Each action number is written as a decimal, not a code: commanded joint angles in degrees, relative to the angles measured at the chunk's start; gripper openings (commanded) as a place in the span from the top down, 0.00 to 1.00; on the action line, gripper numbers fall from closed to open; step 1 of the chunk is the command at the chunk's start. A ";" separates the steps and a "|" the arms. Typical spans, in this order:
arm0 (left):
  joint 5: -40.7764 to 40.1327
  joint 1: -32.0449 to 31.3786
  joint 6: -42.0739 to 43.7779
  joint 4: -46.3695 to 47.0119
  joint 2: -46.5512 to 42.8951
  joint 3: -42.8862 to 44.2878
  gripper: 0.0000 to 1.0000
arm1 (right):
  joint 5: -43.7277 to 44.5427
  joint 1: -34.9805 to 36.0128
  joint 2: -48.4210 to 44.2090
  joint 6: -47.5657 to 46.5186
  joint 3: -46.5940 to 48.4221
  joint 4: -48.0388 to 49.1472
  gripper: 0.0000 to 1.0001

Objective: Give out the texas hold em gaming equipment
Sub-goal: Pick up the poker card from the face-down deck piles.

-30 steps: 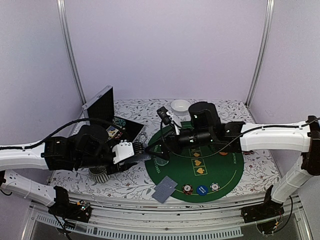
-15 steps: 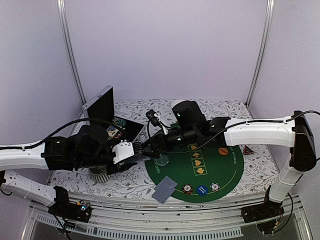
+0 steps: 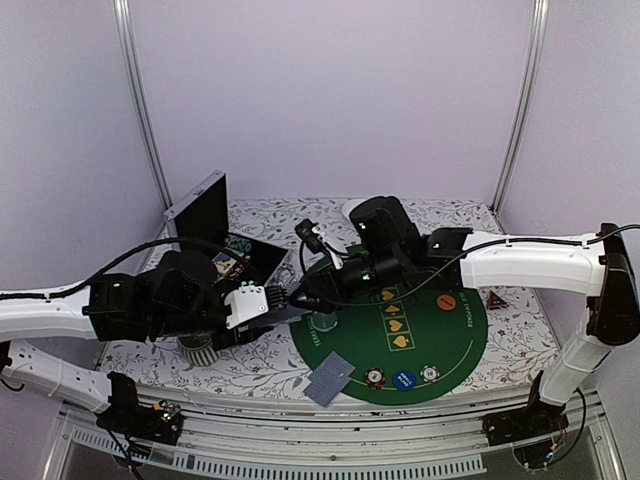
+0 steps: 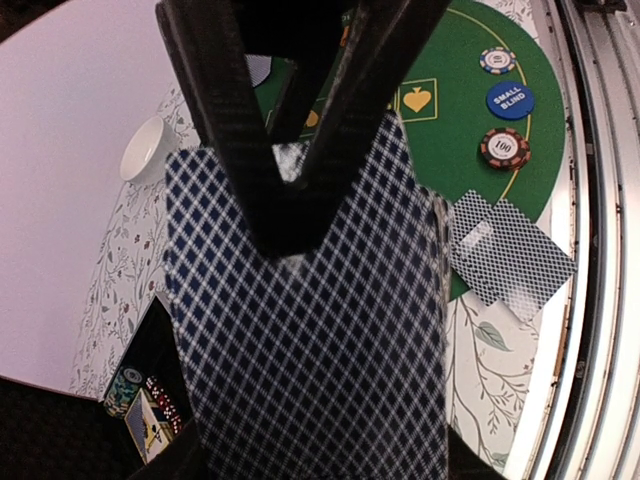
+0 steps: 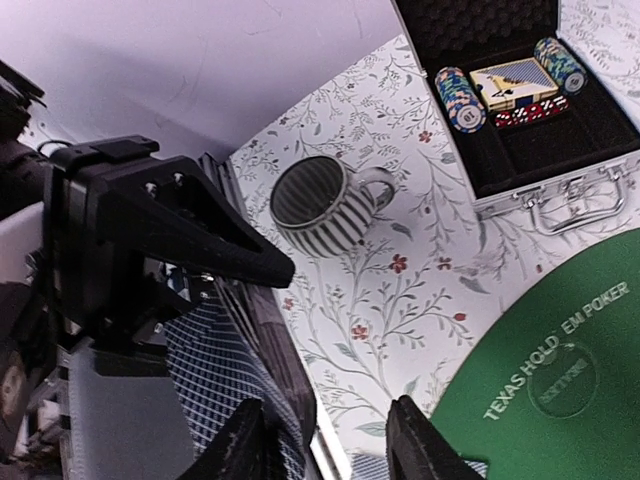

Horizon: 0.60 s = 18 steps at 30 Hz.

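Two risks: dragging several cards [image 4: 320, 350] from the left gripper [image 4: 290, 215] clamped on them; closing the spread right gripper [image 5: 325, 445] on nothing.

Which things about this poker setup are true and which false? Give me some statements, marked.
1. The left gripper holds a deck of cards. True.
2. The blue chip reads BIG BLIND. False: it reads SMALL BLIND.
3. The striped mug stands inside the case. False: it stands outside it, on the floral cloth.
4. The case lies open, chips inside. True.
5. The right gripper is shut tight. False: it is open, near the deck.
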 commanded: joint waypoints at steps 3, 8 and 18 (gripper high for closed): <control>-0.04 0.52 0.03 2.06 -1.15 -0.14 0.47 | -4.88 0.01 -0.71 -0.70 1.98 -0.90 0.73; -0.09 0.50 0.08 2.06 -1.34 -0.24 0.47 | -4.51 -0.28 -1.28 -0.73 2.04 -2.09 0.92; 0.04 0.52 0.07 2.04 -1.24 -0.22 0.47 | -2.75 -0.74 -3.67 -0.46 1.76 -4.96 0.97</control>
